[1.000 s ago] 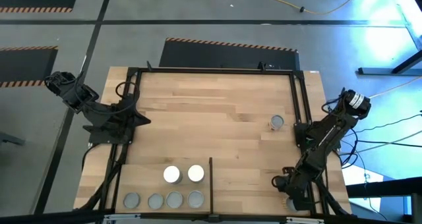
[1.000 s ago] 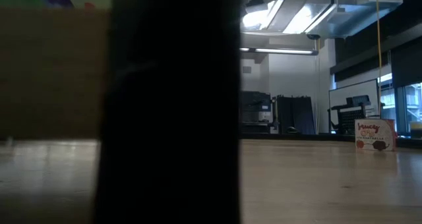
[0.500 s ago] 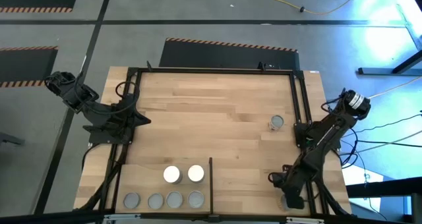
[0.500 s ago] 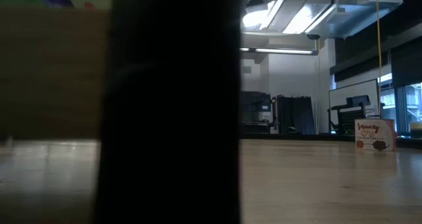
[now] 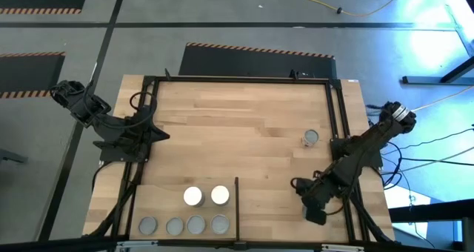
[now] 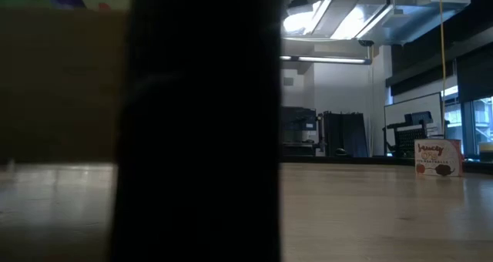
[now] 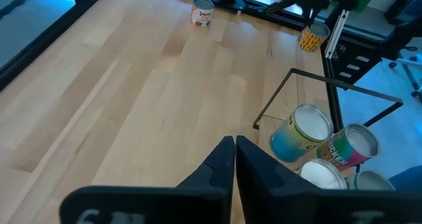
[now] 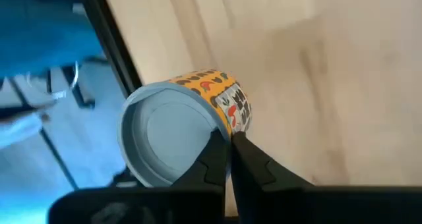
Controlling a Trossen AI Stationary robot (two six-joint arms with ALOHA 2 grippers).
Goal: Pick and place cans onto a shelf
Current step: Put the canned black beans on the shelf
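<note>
My right gripper (image 5: 309,205) hangs over the near right part of the table, shut on an orange-and-yellow patterned can (image 8: 198,112), which the left wrist view shows far off as a yellow can (image 7: 312,37). Several cans stand upright on the shelf (image 5: 167,207) at the near left, two white-topped (image 5: 192,196) and the others grey-topped (image 5: 195,224). One more can (image 5: 311,138) stands alone on the table at the right. My left gripper (image 7: 234,151) waits shut by the table's left edge (image 5: 152,133). My right gripper pinches the can's top rim (image 8: 223,126) between its two fingers, one finger over the grey lid and the other on the patterned outer wall. The fingers come steeply from above. The can hangs tilted below them, clear of the table.
A thin black divider bar (image 5: 236,204) bounds the shelf's filled part on its right. The black frame rail (image 5: 337,133) runs along the table's right side. In the low view a broad dark shape (image 6: 200,123) blocks the left half; the lone can (image 6: 437,157) shows far right.
My right gripper has risen from the table's near right corner and gone toward the table's left, rolling its wrist. The can has come up with it, lifted clear of the table.
</note>
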